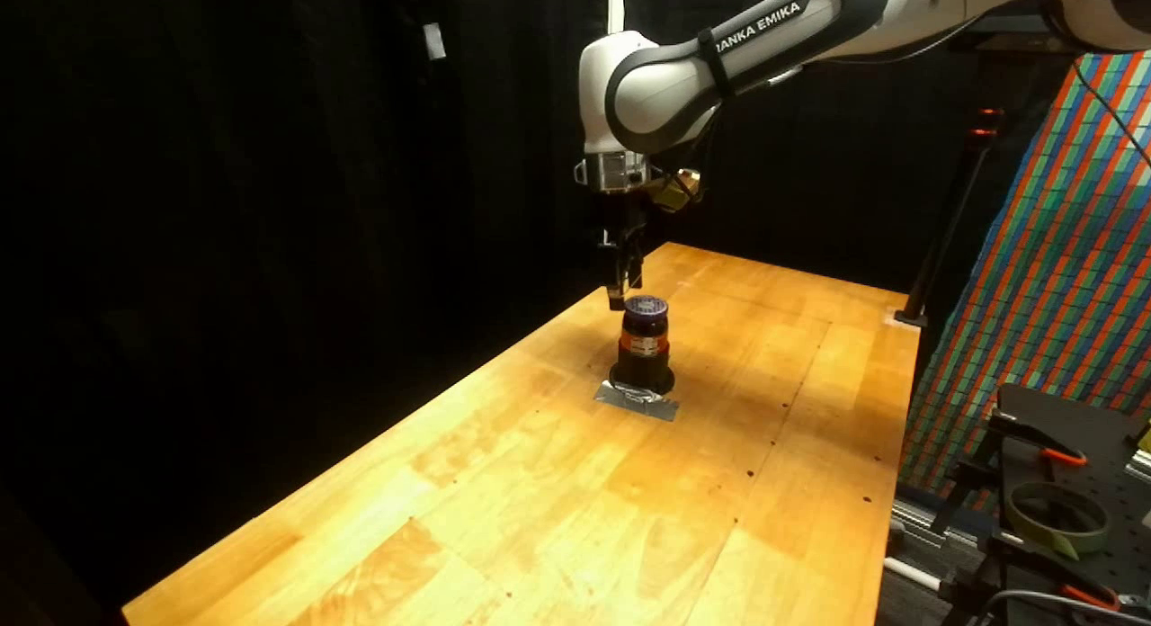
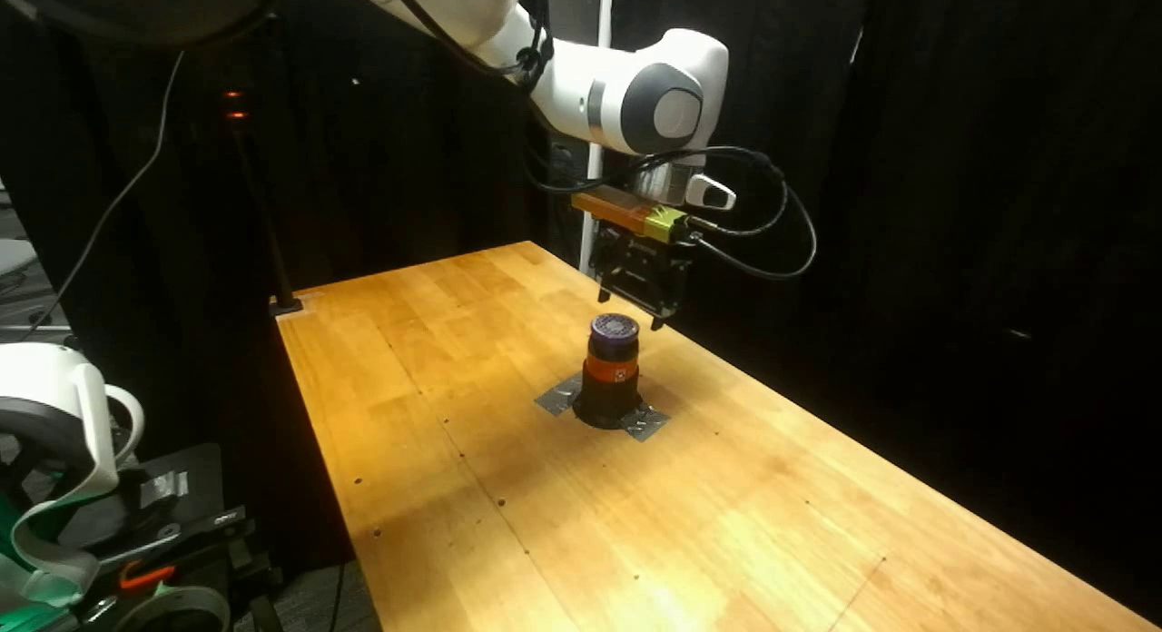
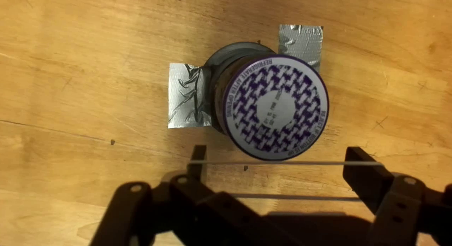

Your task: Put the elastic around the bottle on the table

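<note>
- The bottle (image 2: pixel 614 352) stands upright on the worktop (image 1: pixel 683 482), away from its edges.
- Its lower part sits in a black holder (image 2: pixel 606 405). Strips of silver tape (image 3: pixel 189 97), at the left and at the far right in the wrist view, fasten that to the wood, presumably so that a push cannot shift or tip it.
- The end effector (image 3: pixel 281 164) has its fingers (image 3: pixel 367 179) spread well apart, with nothing clamped between them. The elastic (image 3: pixel 310 163) loops around both, pulled taut, so the outward spread alone seems to carry it.
- The gap looks wider than the lid (image 3: pixel 276 110), likely so that the loop can pass over.
- Both strands lie on the near side of the lid in the wrist view, so the bottle is outside the loop; in an exterior view the end effector (image 1: pixel 626 293) hangs just left of it.
- The next move probably calls for shifting until the fingers straddle the bottle, then lowering; a fingertip could catch the rim.
</note>
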### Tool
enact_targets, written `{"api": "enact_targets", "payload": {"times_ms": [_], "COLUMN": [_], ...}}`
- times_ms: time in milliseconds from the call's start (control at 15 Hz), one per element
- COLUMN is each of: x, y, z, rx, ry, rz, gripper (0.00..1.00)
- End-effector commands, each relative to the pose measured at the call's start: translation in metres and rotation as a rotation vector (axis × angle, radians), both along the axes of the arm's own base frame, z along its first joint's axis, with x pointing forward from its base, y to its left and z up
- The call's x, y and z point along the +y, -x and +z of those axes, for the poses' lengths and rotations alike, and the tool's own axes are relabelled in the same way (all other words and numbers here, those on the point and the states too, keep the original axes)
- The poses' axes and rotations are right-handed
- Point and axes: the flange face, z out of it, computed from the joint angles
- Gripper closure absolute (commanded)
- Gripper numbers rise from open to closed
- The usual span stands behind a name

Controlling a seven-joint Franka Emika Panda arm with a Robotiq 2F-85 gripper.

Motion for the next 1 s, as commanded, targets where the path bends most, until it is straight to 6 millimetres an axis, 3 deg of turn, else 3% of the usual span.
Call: {"api": "enact_targets", "payload": {"times_ms": [0,933], "x": [0.001,-0.006], "y": [-0.015,-0.018], "z": [-0.002,-0.033], "rx": [0.045,0.164], "ry": [0.001,0.015], "rz": [0.012,-0.028], "gripper": [0.00,0.00]}}
